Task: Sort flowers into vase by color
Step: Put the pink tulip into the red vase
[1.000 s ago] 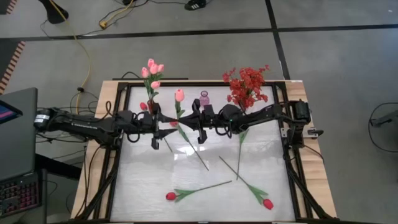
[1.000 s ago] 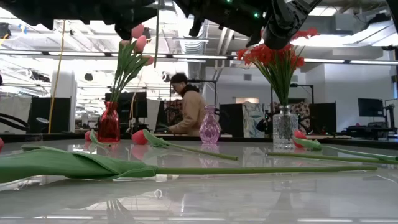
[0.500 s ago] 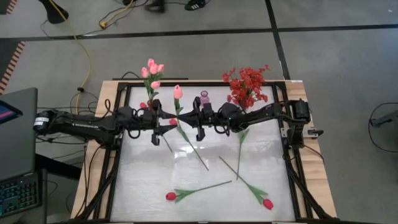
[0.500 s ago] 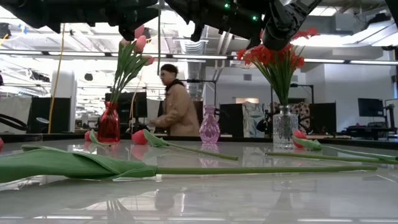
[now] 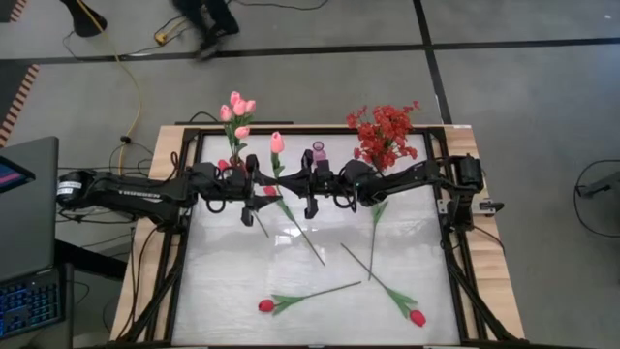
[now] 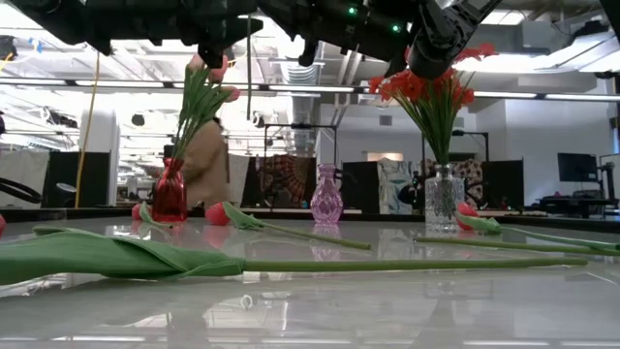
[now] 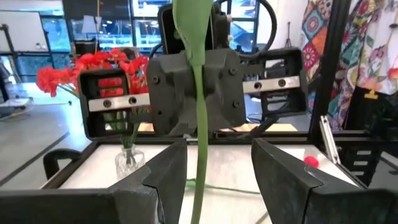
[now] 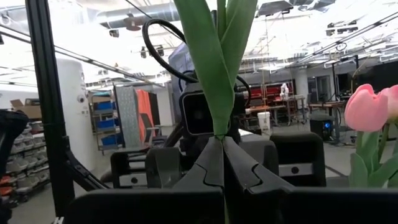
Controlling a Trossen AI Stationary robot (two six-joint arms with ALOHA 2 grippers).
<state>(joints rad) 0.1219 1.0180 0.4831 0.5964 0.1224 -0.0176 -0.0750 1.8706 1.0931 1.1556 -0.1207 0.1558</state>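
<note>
My right gripper (image 8: 222, 149) is shut on a pale pink tulip (image 5: 277, 142), which stands upright above the table's middle. My left gripper (image 7: 214, 162) is open and level. Its fingers stand on either side of the tulip's stem (image 7: 199, 155) and do not touch it. At the far edge a red vase (image 6: 170, 194) holds pink tulips, a purple vase (image 6: 326, 199) stands alone, and a clear vase (image 6: 443, 199) holds red blossoms (image 5: 383, 136). Red tulips (image 5: 266, 305) (image 5: 417, 317) (image 6: 218, 213) lie flat on the table. My right gripper pinches the pink tulip's stem (image 8: 219, 134) between its two fingers, just below the point where the long leaves spread. The fingers come level from the table's right and lie across the stem. The tulip is upright, bloom up, and its lower stem (image 6: 248, 68) hangs clear of the table.
A loose green stem (image 5: 373, 242) lies right of centre. A big leaf (image 6: 116, 257) lies close to the low camera. A black frame (image 5: 184, 242) rims the table. A laptop (image 5: 24, 208) sits to the left. A person walks behind the table.
My left gripper has moved toward the table's right, up to the held tulip, and its open fingers now straddle the stem. My right gripper has kept its place with the tulip. The person behind the table has walked toward the left.
</note>
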